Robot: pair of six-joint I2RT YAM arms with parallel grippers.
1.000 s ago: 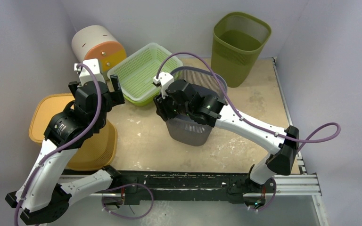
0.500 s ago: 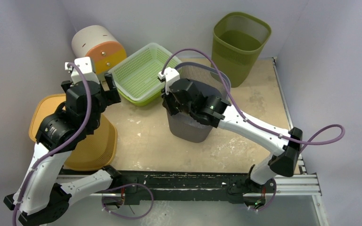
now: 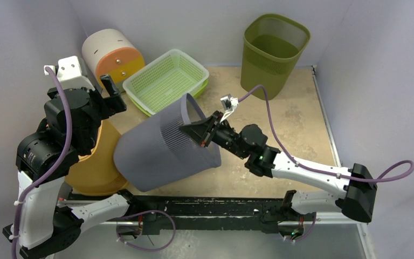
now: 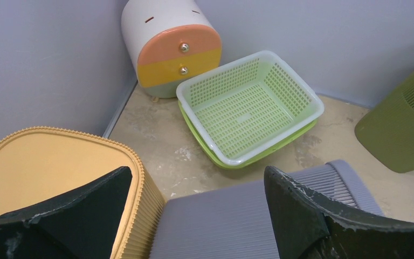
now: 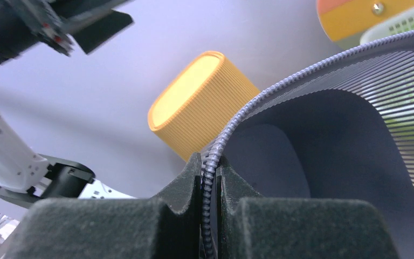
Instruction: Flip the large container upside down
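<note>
The large container is a grey ribbed bin point(image 3: 161, 148). It is tipped onto its side and lifted, base toward the lower left, mouth toward the right. My right gripper point(image 3: 198, 133) is shut on its rim. In the right wrist view the fingers point(image 5: 209, 181) pinch the beaded rim of the bin point(image 5: 329, 135), one inside and one outside. My left gripper point(image 3: 111, 94) is open and empty, raised above the bin's base end. In the left wrist view, the left gripper point(image 4: 194, 226) has its jaws spread wide over the bin's side point(image 4: 237, 216).
An orange ribbed container point(image 3: 94, 172) stands upside down at the left, touching the bin's base; it also shows in the left wrist view point(image 4: 38, 162). A green basket point(image 3: 164, 81), a small drawer unit point(image 3: 110, 54) and an olive bin point(image 3: 274, 51) stand along the back.
My right gripper has lifted the grey bin and tipped it from upright onto its side, swinging it left and forward. My left arm has risen.
</note>
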